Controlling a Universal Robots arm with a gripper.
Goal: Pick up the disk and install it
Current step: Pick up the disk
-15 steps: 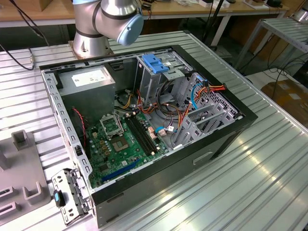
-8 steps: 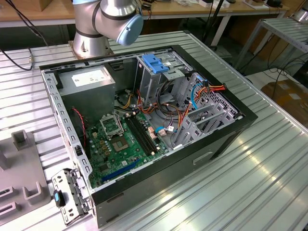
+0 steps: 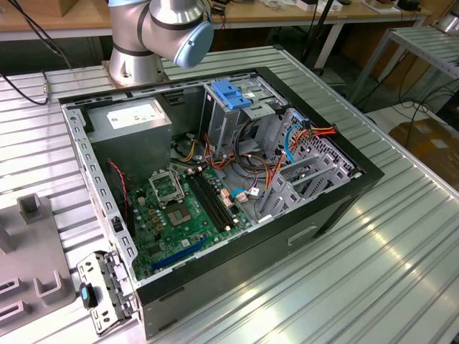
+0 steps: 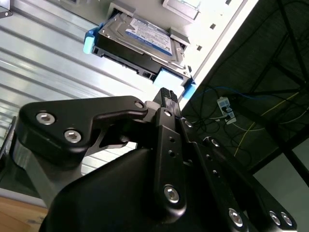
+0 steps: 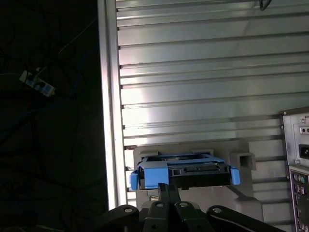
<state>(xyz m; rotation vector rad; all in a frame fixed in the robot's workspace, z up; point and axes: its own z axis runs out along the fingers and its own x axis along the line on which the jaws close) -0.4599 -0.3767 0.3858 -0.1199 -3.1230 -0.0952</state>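
Observation:
The disk (image 4: 140,41) (image 5: 186,169) is a dark metal drive with a white-and-blue label and a blue plastic frame. It stands on edge in a grey holder (image 5: 241,154) at the edge of the ribbed metal table. My gripper (image 4: 166,93) (image 5: 168,187) is shut with its fingertips pressed together and nothing between them. It hovers close in front of the frame's blue tab (image 5: 155,176). I cannot tell whether it touches the tab. In the exterior view, the open computer case (image 3: 344,208) lies on the table, with a grey drive cage (image 3: 222,125) topped by a blue latch (image 3: 231,93).
The arm's base (image 3: 136,61) stands behind the case in the exterior view. A grey fixture block (image 3: 29,251) and a loose bracket (image 3: 100,287) lie at that view's left. The case's rear panel (image 5: 297,159) is near the holder. Beyond the table edge (image 5: 108,121) is dark floor with cables.

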